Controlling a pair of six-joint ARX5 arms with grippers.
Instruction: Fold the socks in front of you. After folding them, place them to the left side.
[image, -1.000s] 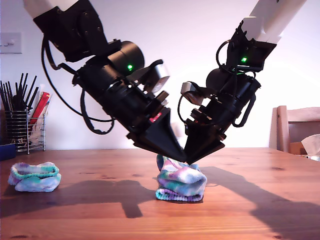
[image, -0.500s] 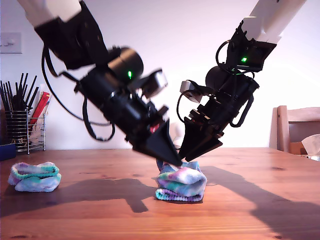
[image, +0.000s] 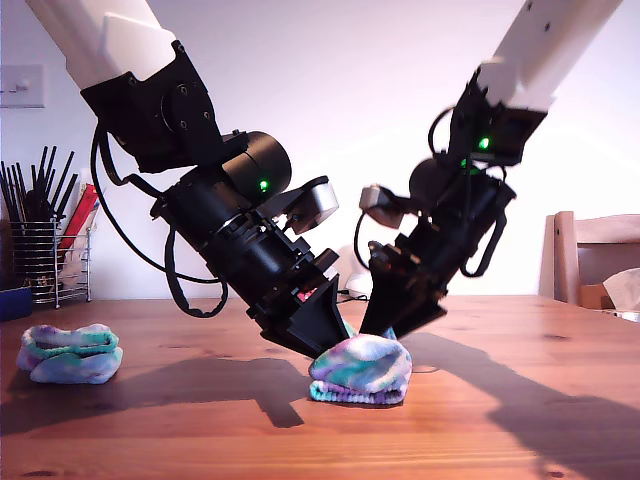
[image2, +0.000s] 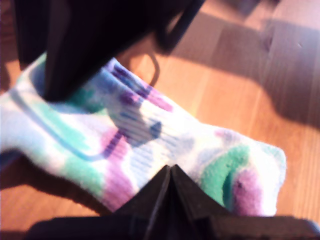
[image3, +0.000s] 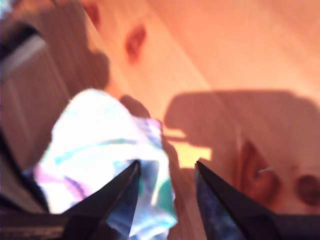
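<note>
Nearest on the knotty brown wooden table (image: 200, 430), about mid-width in the exterior view, lies the teal, purple and white tie-dyed ribbed sock (image: 362, 368), bunched into a rounded fold. My first gripper (image2: 170, 170) has its jaws together in a wedge, tip pressed on the sock's side toward the exterior view's left; I see no fabric pinched between them. My second gripper (image3: 167, 165) stands just behind the sock with jaws apart and nothing between them, one finger beside the cloth. The fold looks made, so the step is, I judge, securing the bundle for carrying. To do that well, spread the jaws wide, come down over the thickest part so both layers are caught, and lift only after a firm close, otherwise the roll may spring open. Farther off at the exterior view's left rests a second folded tie-dyed sock bundle (image: 70, 352), a likely marker for the drop spot. Beyond it stands a wire utensil caddy (image: 45, 260).
</note>
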